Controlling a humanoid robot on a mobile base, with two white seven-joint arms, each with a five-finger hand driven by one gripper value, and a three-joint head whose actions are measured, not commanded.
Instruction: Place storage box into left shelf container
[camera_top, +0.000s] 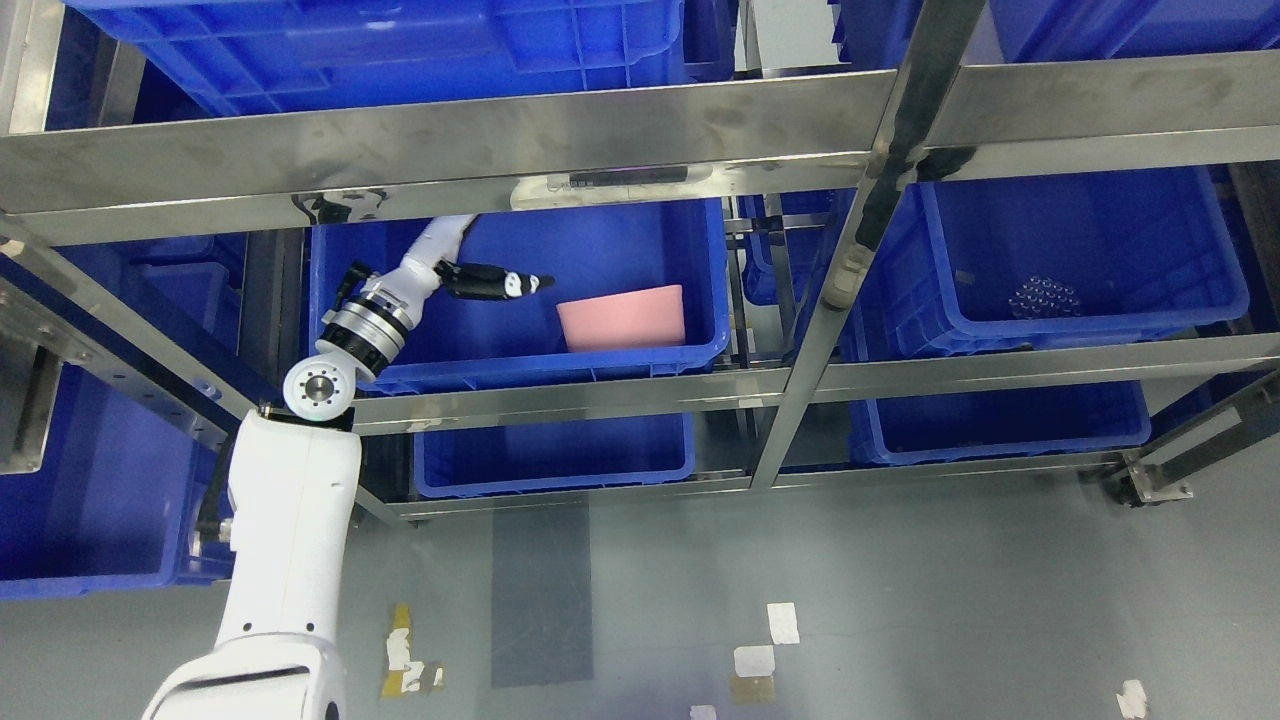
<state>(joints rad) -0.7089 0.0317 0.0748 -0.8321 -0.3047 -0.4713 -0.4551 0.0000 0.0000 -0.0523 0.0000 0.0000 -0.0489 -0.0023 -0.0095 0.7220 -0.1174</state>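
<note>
The left arm rises from the lower left and reaches over the front rim of the blue container (640, 355) on the middle tier of the metal shelf (600, 395). Its left hand (480, 281) hangs inside that container with the dark fingers (520, 284) stretched out nearly straight and close together, holding nothing and touching nothing that can be seen. The pink storage box (622, 318) sits in the same container, just beyond the fingertips and a little below them, apart from the hand (its far side rests near the container's right wall). Further off past the box, on the same tier, stands a second blue bin (1080, 260) with a cluster of small clear items (1045, 296) too small to identify. The right arm does not show
</note>
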